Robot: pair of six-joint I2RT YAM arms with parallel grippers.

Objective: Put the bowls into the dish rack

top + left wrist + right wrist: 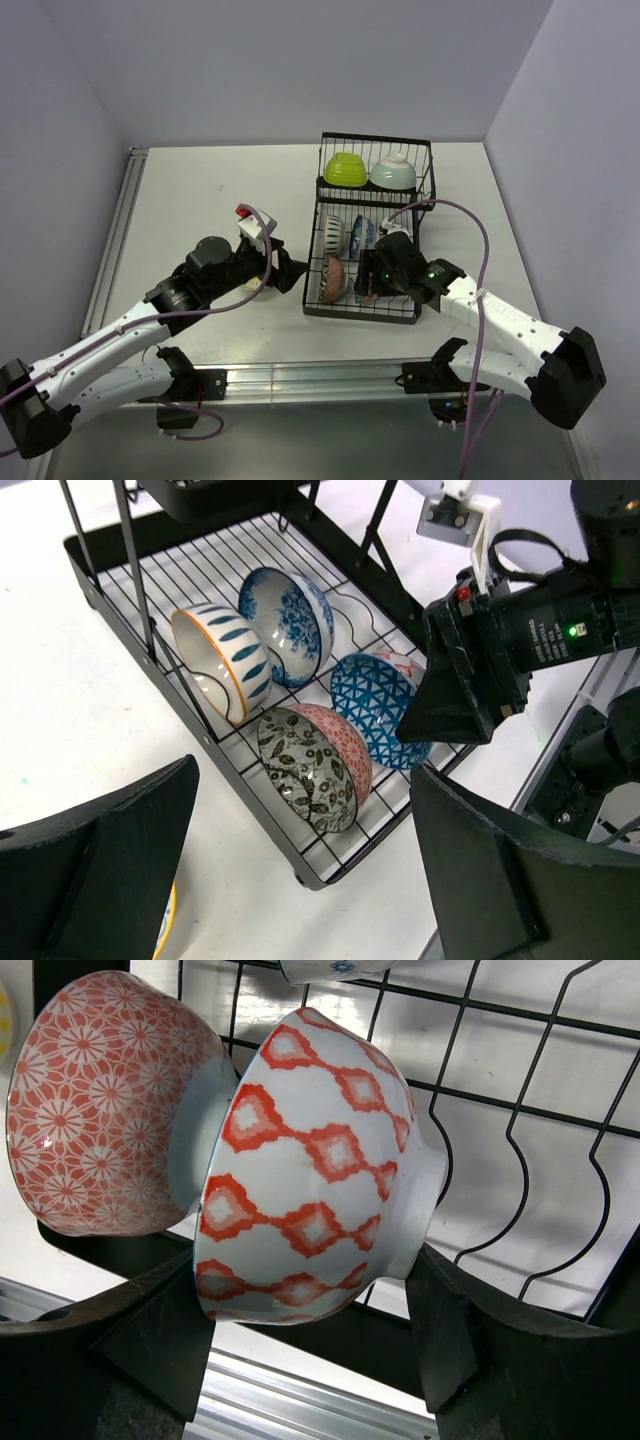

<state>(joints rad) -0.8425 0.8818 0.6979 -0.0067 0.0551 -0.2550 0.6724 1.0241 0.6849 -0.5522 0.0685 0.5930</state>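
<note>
Right fingers around diamond bowl, floral bowl alongside

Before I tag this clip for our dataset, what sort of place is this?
Likely a robotics lab cell, not a kitchen: bare walls around a white table, left arm and right arm on an aluminium rail, a dish rack holding bowls.

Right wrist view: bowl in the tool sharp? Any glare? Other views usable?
Right wrist: red-diamond bowl sharp, faint sheen only; right tool's fingers dark, soft. Left wrist: glints on the leaf-patterned bowl, left tool's fingers underexposed. Top external: even light, soft shadows, dish rack small in frame.
</note>
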